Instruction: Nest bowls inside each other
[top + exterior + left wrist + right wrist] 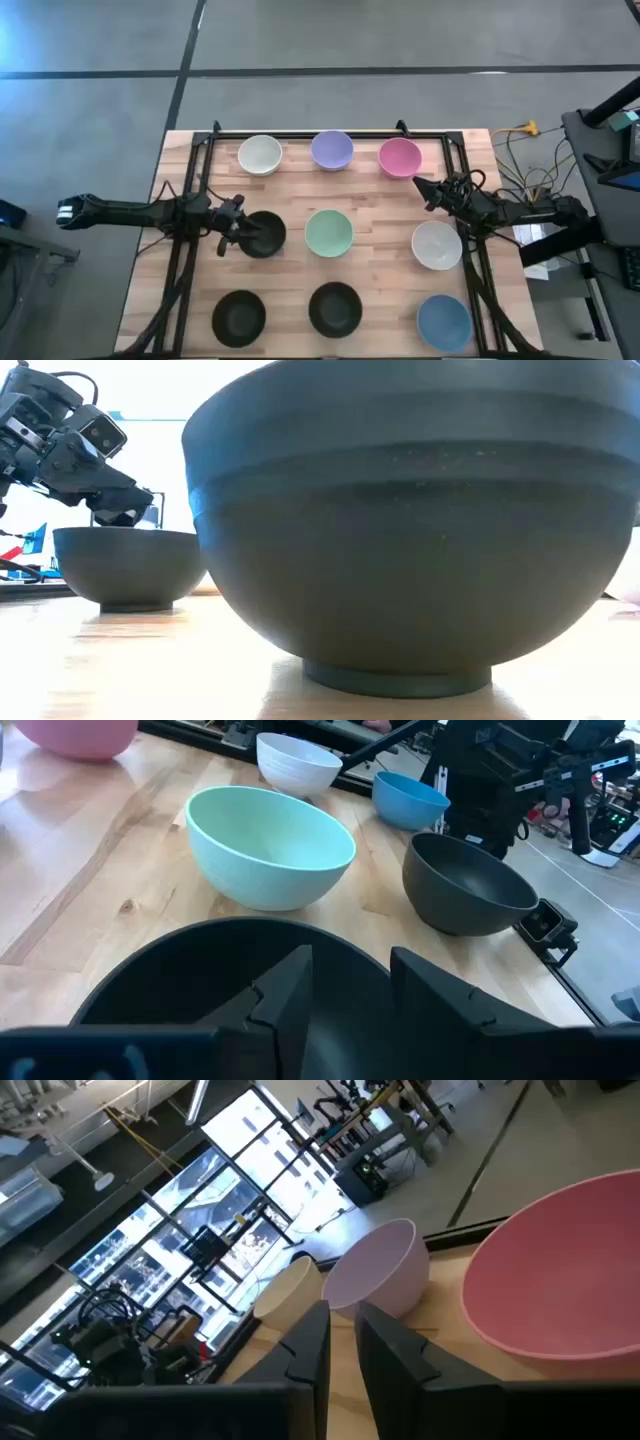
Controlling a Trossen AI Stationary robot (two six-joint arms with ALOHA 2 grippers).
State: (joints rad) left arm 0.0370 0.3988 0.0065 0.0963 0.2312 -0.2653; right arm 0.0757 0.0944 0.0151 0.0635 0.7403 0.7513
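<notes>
Nine bowls stand on their feet in three rows on the wooden table. The far row has cream-white [260,155], lavender [332,150] and pink [400,157]. The middle row has black [268,235], mint green [328,233] and white [437,245]. The near row has two black bowls [239,315] [335,308] and a blue one [443,322]. My left gripper [243,235] hangs open over the middle-row black bowl's left rim [120,532], slanting down. My right gripper [420,187] hovers between the pink and white bowls, its fingers a narrow gap apart with nothing between them. My left gripper [350,990] reaches from the table's left over the black bowl's rim, with the bowl's inside [345,1020] showing between its fingers. I cannot tell whether a finger touches the bowl. The bowl stands on the table.
A black metal frame [330,135] runs along the table's far edge and down both sides. Cables and equipment [530,135] lie off the right edge. Bare wood shows between the bowls.
</notes>
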